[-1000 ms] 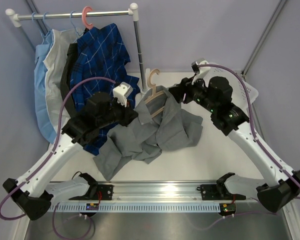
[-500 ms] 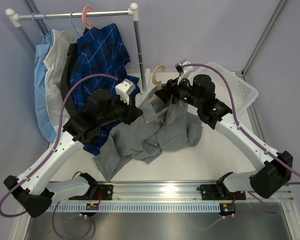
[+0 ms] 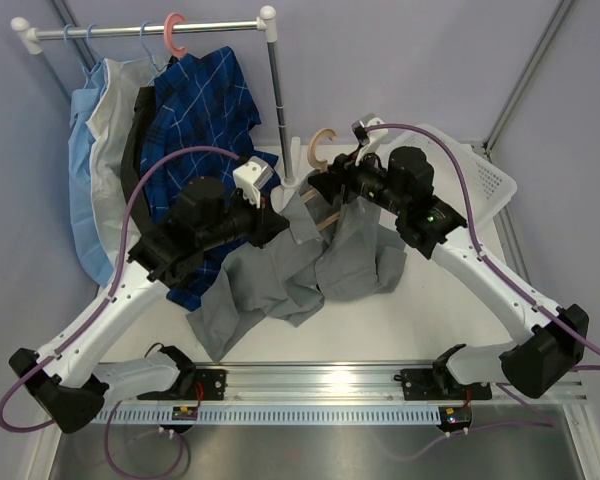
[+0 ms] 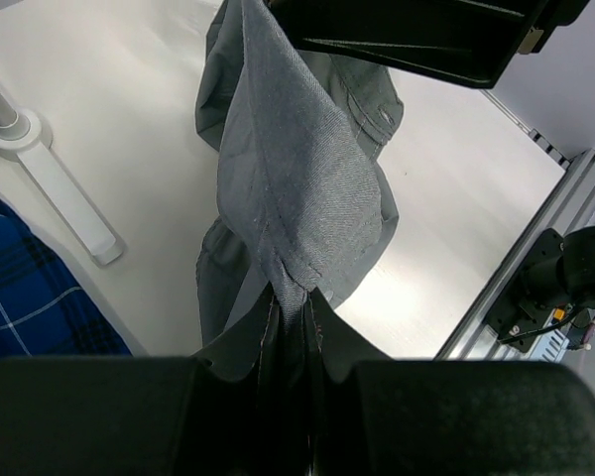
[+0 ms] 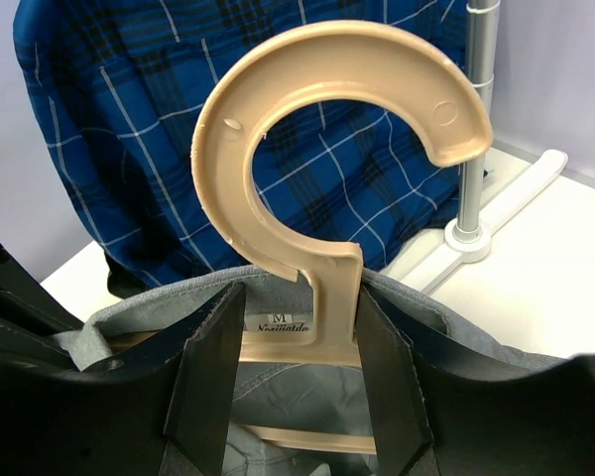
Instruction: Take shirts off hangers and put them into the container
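Observation:
The grey shirt (image 3: 320, 270) lies heaped on the table with its collar end raised. My left gripper (image 3: 285, 222) (image 4: 296, 297) is shut on a bunched fold of the grey shirt (image 4: 297, 169). The tan hanger (image 3: 321, 150) (image 5: 307, 119) stands upright inside the collar. My right gripper (image 3: 338, 185) (image 5: 299, 296) is open, a finger on each side of the hanger's neck, with a gap on the left side. The blue plaid shirt (image 3: 195, 110) (image 5: 129, 119) hangs from the pink hanger (image 3: 175, 35) on the rail. The white container (image 3: 490, 175) sits at the far right, behind my right arm.
Light blue, white and black shirts (image 3: 100, 150) hang at the rail's left end. The rack's upright pole (image 3: 276, 100) (image 5: 476, 129) and white foot (image 4: 59, 198) stand just behind the tan hanger. A metal rail (image 3: 310, 385) runs along the near edge.
My right arm has shifted a little left at the tan hanger, and its fingers now straddle the neck. The hook has shifted slightly right. The left arm barely moved.

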Controlling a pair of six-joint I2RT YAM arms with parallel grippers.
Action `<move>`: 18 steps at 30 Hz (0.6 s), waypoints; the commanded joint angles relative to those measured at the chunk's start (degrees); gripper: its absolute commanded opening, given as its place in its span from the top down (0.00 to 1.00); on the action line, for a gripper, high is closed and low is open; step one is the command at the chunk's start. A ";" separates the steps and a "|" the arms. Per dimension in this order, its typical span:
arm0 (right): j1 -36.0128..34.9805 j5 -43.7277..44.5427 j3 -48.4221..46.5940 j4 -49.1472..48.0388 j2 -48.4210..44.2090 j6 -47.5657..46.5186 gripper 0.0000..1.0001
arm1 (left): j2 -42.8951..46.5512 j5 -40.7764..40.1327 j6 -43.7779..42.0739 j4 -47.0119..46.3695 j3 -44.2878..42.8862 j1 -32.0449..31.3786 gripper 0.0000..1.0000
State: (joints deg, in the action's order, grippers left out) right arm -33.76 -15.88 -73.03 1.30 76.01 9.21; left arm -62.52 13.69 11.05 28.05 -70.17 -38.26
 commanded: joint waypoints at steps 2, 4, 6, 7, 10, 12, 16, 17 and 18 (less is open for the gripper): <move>-0.70 0.67 -3.52 -3.93 0.10 0.01 0.44 | -0.23 2.74 0.38 -6.17 -2.07 -0.85 1.00; -0.70 0.76 -3.43 -4.55 0.37 0.63 0.45 | 0.12 2.57 0.20 -6.17 -1.81 -1.03 1.00; -0.70 0.94 -3.08 -5.16 -0.16 1.50 0.47 | 0.29 1.52 0.03 -6.08 -1.37 -1.03 1.00; -0.70 0.94 -2.90 -5.95 -0.51 1.68 0.48 | 0.21 1.25 0.03 -6.08 -0.76 -1.03 1.00; -0.70 1.46 -2.73 -5.96 -1.04 1.86 0.57 | 0.03 1.42 0.55 -6.69 0.38 -1.11 1.00; -0.78 2.52 -2.20 -5.87 -0.95 1.51 0.60 | 0.21 1.08 0.73 -7.39 0.91 -1.03 1.00; -0.70 2.87 -0.71 -5.60 -0.42 1.86 0.64 | 1.26 -0.07 0.99 -8.45 0.39 -1.11 1.00; -0.78 2.61 0.16 -5.78 -0.25 2.47 0.64 | 1.44 -0.16 1.08 -8.71 -0.14 -1.03 1.00; -0.78 2.35 0.61 -5.96 -0.07 2.74 0.64 | 1.61 -0.25 1.34 -9.24 -0.49 -1.11 1.00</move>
State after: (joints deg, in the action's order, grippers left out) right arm -33.67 -11.57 -73.12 -0.01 76.14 10.35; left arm -62.54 13.32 11.35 26.00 -69.60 -38.70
